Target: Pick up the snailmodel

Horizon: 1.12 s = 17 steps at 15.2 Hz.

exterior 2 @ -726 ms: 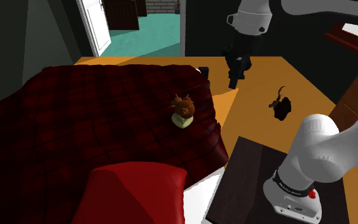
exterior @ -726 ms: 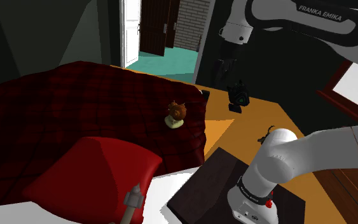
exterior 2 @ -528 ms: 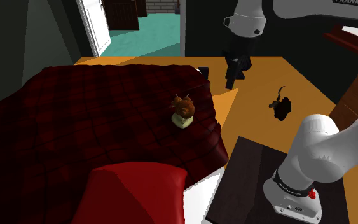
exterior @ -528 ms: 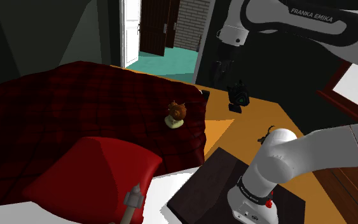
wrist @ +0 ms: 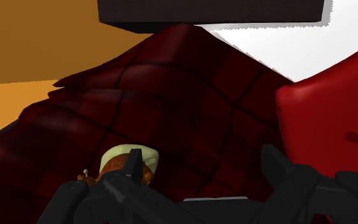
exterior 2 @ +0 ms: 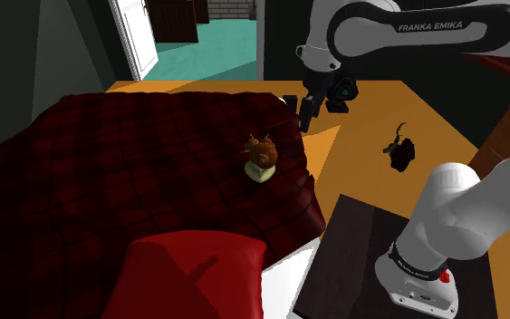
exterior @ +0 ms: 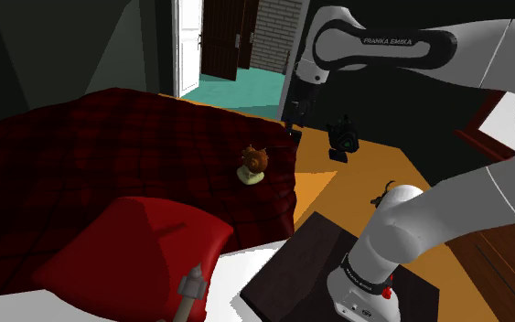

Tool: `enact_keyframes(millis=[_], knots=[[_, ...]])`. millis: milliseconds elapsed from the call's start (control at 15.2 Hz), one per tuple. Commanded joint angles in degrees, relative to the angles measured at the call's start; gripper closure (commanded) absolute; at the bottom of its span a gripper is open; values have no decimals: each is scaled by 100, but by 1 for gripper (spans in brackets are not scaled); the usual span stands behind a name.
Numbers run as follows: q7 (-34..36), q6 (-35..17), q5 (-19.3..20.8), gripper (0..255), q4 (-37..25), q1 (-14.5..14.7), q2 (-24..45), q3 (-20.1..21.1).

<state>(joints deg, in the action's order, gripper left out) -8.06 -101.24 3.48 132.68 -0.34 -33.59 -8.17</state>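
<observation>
One snailmodel (exterior 2: 261, 159) is sitting on the dark red plaid bed cover (exterior: 109, 146), close to the cover's edge by the orange floor (exterior 2: 361, 172). The gripper (exterior 2: 304, 122) is hovering above that edge, its two fingers (wrist: 274, 164) standing apart and holding nothing. The snailmodel is showing partly behind one finger, with open cover around it. One red pillow (exterior: 136, 247) is lying well beyond the fingers. One black-and-green object (exterior: 342, 137) and one small dark object (exterior 2: 399, 152) are resting on the floor.
</observation>
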Motion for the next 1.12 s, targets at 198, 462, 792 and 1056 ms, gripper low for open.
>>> enact_keyframes(millis=[198,462,792,1056], knots=[[-388,-759,20,0,-168,-13,877,-318],[-723,-1310,-68,0,-417,-11,1656,-556],[-1194,-1873,-330,0,-905,-21,2705,-803],[-1601,-2200,-649,0,-1438,-82,3586,-923]])
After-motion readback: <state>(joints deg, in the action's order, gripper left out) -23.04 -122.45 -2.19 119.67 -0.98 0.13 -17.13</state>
